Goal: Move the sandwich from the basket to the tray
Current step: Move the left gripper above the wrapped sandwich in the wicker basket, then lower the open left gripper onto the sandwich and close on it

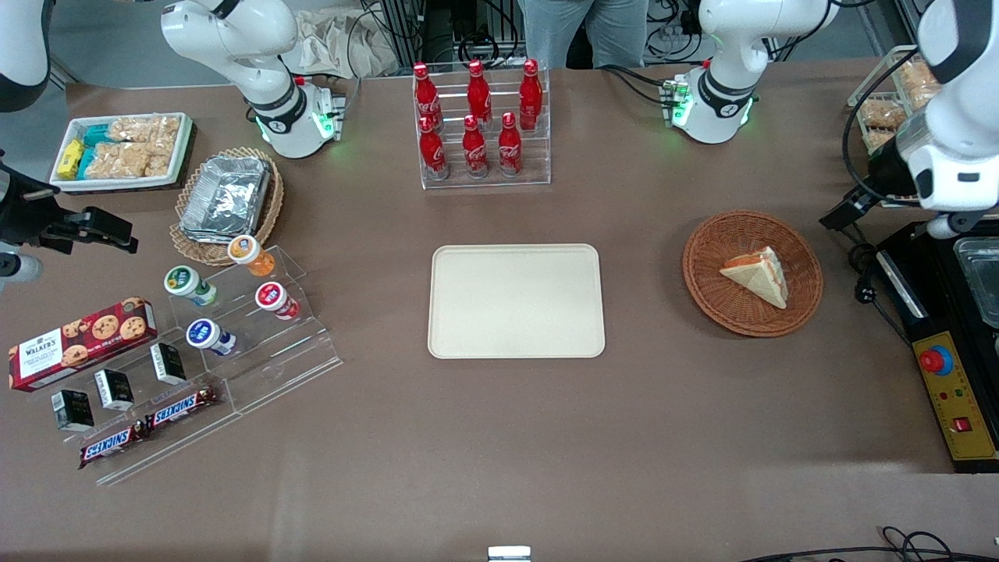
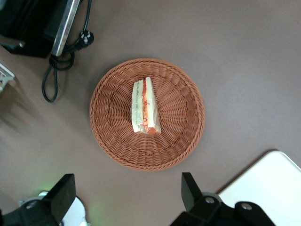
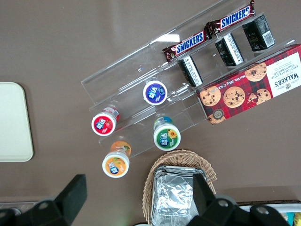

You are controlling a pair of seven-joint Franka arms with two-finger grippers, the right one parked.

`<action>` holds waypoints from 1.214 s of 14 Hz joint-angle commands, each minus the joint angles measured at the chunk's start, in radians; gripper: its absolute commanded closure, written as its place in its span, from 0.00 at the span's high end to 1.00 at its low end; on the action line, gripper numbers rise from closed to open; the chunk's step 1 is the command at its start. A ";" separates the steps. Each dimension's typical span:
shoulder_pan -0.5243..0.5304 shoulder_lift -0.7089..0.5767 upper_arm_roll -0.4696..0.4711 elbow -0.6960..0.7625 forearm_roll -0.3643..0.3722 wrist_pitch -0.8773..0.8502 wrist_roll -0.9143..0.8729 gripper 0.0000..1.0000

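Note:
The sandwich (image 1: 757, 276) (image 2: 145, 106), a white-bread wedge with orange-red filling on its cut side, lies in the reddish-brown woven basket (image 1: 706, 293) (image 2: 181, 117). The cream tray (image 1: 515, 300) (image 2: 268, 188) lies flat and bare in the middle of the table, beside the basket toward the parked arm's end. My left gripper (image 1: 847, 209) (image 2: 126, 193) hangs high above the table, over the basket. It is open, with nothing between its black fingers (image 2: 189, 189).
A rack of red cola bottles (image 1: 478, 125) stands farther from the front camera than the tray. A black box with a yellow control panel (image 1: 956, 398) and cables (image 2: 56, 70) sits close to the basket at the working arm's end. Snack shelves (image 1: 195, 351) lie toward the parked arm's end.

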 commanded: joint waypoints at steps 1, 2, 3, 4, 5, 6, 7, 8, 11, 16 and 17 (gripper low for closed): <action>0.019 -0.025 0.002 -0.135 0.005 0.121 -0.071 1.00; 0.026 -0.011 0.002 -0.170 0.005 0.161 -0.113 1.00; 0.026 0.015 0.002 -0.199 0.005 0.193 -0.147 1.00; 0.025 0.038 0.001 -0.221 0.007 0.232 -0.160 1.00; 0.025 0.058 0.001 -0.245 0.007 0.274 -0.160 1.00; 0.022 0.079 -0.001 -0.276 0.007 0.331 -0.161 1.00; 0.019 0.092 -0.002 -0.322 0.007 0.395 -0.167 1.00; 0.017 0.097 -0.004 -0.377 0.007 0.472 -0.172 1.00; 0.017 0.135 -0.004 -0.474 0.007 0.643 -0.174 1.00; 0.017 0.221 -0.004 -0.503 0.007 0.778 -0.174 1.00; 0.017 0.239 -0.004 -0.503 0.007 0.802 -0.174 1.00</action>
